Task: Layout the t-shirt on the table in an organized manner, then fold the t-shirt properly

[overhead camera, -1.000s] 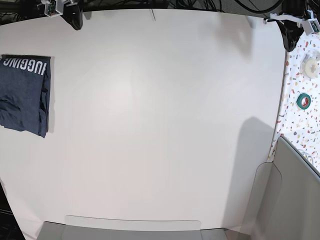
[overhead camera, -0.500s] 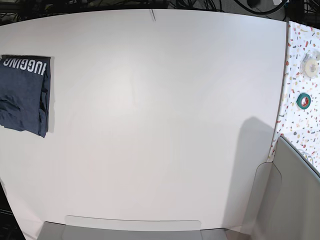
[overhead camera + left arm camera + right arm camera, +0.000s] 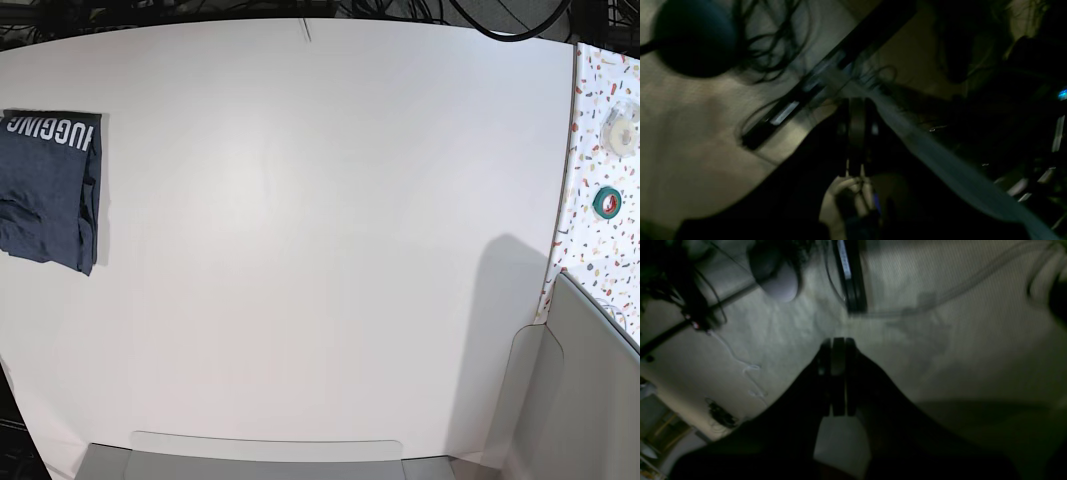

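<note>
One broad white table fills nearly the whole base view, its matte surface bare across the middle and marked only by a soft shadow toward the right side. Along its right edge runs a speckled terrazzo strip, carrying a pale roll of tape and, nearer the camera, a green roll of tape. The t-shirt, dark heathered navy, lies folded into a compact rectangle at the table's far left edge, white block lettering showing along its upper border. Neither arm appears in the base view. In the dim, blurred left wrist view, the left gripper has its fingers pressed together with nothing between them, above a dark clutter of cables. The right gripper is likewise closed and empty, pointing at a pale floor well away from the shirt.
</note>
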Action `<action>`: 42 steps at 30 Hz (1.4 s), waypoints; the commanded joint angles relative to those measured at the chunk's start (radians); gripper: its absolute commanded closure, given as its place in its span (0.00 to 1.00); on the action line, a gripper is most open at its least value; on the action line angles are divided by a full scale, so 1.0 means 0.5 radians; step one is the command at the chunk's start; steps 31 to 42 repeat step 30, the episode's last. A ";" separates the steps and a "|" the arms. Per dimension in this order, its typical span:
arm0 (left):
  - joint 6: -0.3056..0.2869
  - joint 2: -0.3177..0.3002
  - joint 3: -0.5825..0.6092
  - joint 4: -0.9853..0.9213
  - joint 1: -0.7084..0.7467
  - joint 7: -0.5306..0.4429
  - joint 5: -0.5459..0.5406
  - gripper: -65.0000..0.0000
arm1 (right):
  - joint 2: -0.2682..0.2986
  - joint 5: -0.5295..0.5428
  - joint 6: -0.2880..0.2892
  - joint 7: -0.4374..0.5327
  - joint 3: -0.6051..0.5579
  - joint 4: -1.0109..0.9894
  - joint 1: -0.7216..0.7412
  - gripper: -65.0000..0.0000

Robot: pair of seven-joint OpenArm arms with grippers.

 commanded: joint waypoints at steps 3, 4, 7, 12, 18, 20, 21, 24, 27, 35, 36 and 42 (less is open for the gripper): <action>-0.018 -0.120 0.156 -0.334 -0.175 -0.150 -0.012 1.00 | -0.072 -0.149 -0.093 0.037 0.012 -0.165 0.190 1.00; -0.018 -0.166 0.239 -0.457 -0.230 -0.220 -0.012 1.00 | -0.094 -0.192 -0.194 0.080 0.006 -0.211 0.251 1.00; -0.018 -0.239 0.536 -0.770 -0.387 -0.499 -0.012 1.00 | -0.140 -0.293 -0.485 0.270 0.003 -0.352 0.433 1.00; -0.018 -0.276 1.006 -1.264 -0.598 -0.963 -0.012 1.00 | -0.158 -0.352 -0.728 0.433 0.015 -0.564 0.650 1.00; -0.015 -0.350 1.586 -1.503 -0.740 -1.141 -0.012 1.00 | -0.254 -0.235 -0.872 0.451 0.018 -0.592 0.706 1.00; -0.015 -0.353 1.730 -1.509 -0.743 -1.141 -0.012 1.00 | -0.272 -0.223 -0.875 0.454 0.012 -0.592 0.706 1.00; -0.015 -0.359 1.791 -1.509 -0.743 -1.141 -0.012 1.00 | -0.300 -0.223 -0.875 0.454 0.012 -0.586 0.706 1.00; -0.015 -0.371 1.886 -1.509 -0.743 -1.141 -0.015 1.00 | -0.339 -0.223 -0.875 0.454 0.006 -0.527 0.693 1.00; -0.015 -0.374 1.890 -1.512 -0.743 -1.141 -0.015 1.00 | -0.364 -0.226 -0.875 0.454 0.003 -0.506 0.690 1.00; -0.015 -0.374 1.893 -1.512 -0.743 -1.141 -0.015 1.00 | -0.373 -0.229 -0.875 0.457 0.000 -0.506 0.687 1.00; -0.015 -0.374 1.893 -1.512 -0.743 -1.141 -0.015 1.00 | -0.373 -0.229 -0.875 0.457 0.000 -0.506 0.687 1.00; -0.015 -0.374 1.893 -1.512 -0.743 -1.141 -0.015 1.00 | -0.373 -0.229 -0.875 0.457 0.000 -0.506 0.687 1.00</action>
